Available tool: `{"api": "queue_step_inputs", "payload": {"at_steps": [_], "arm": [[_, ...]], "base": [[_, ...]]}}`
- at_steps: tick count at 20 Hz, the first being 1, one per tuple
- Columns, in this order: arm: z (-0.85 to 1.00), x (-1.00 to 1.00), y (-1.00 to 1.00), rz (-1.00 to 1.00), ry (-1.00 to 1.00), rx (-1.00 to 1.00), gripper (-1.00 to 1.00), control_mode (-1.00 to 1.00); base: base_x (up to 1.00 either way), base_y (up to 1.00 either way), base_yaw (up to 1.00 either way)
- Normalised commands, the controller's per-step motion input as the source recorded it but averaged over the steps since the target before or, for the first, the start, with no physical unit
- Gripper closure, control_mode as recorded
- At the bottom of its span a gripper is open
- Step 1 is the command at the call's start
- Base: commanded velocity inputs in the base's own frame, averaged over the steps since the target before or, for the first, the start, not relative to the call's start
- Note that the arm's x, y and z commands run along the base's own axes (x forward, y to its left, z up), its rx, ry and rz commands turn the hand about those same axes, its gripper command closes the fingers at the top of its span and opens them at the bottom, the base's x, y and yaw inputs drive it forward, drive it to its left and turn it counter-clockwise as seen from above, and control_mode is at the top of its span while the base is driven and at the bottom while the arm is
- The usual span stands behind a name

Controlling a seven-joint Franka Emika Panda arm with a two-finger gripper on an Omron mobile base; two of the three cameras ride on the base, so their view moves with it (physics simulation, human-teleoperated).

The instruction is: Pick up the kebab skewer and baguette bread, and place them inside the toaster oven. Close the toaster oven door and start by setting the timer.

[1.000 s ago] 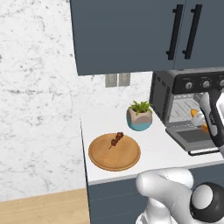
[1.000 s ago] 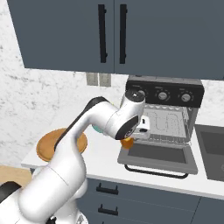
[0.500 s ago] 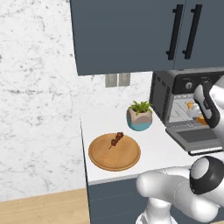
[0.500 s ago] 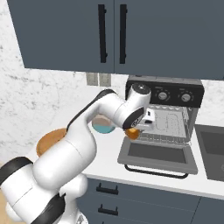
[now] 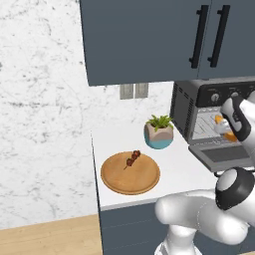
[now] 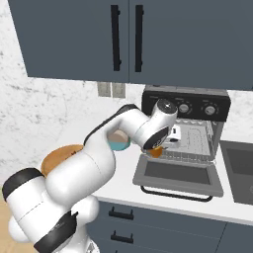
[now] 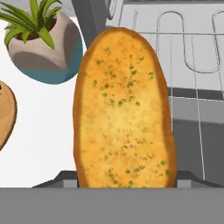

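Note:
The baguette bread (image 7: pixel 124 109), golden with green flecks, is held lengthwise in my gripper (image 6: pixel 163 146), which is shut on it just in front of the toaster oven (image 6: pixel 186 106). The toaster oven door (image 6: pixel 175 174) lies folded down, and the wire rack (image 7: pixel 192 52) shows behind the loaf. From the left base view the baguette bread (image 5: pixel 230 135) peeks out orange beside the gripper (image 5: pixel 226 127) at the oven's (image 5: pixel 185 107) mouth. The kebab skewer (image 5: pixel 132 158) lies on the round wooden board (image 5: pixel 130 178), far left of the gripper.
A potted plant (image 5: pixel 159 132) in a white and teal pot stands between the board and the oven, close to the arm's left. A sink (image 6: pixel 240 170) sits right of the oven. Wall cabinets (image 6: pixel 123 34) hang overhead. The counter ends with open floor to its left.
The arm has swung and carried the baguette bread a little further toward the oven's opening, above the lowered door. The skewer and board have not moved.

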Motion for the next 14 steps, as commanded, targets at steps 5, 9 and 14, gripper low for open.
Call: {"api": "queue_step_inputs", "payload": {"at_steps": [5,9,14], "arm": [[-0.19,0.06,-0.26,0.00,0.00,0.00,1.00,-1.00],[-0.02,0.15,-0.25,0.00,0.00,0.00,1.00,-1.00],[0.00,0.00,-0.04,0.00,0.00,0.00,1.00,-1.00]], "base": [[0.00,0.00,0.00],[0.00,0.00,0.00],[0.00,0.00,0.00]]}}
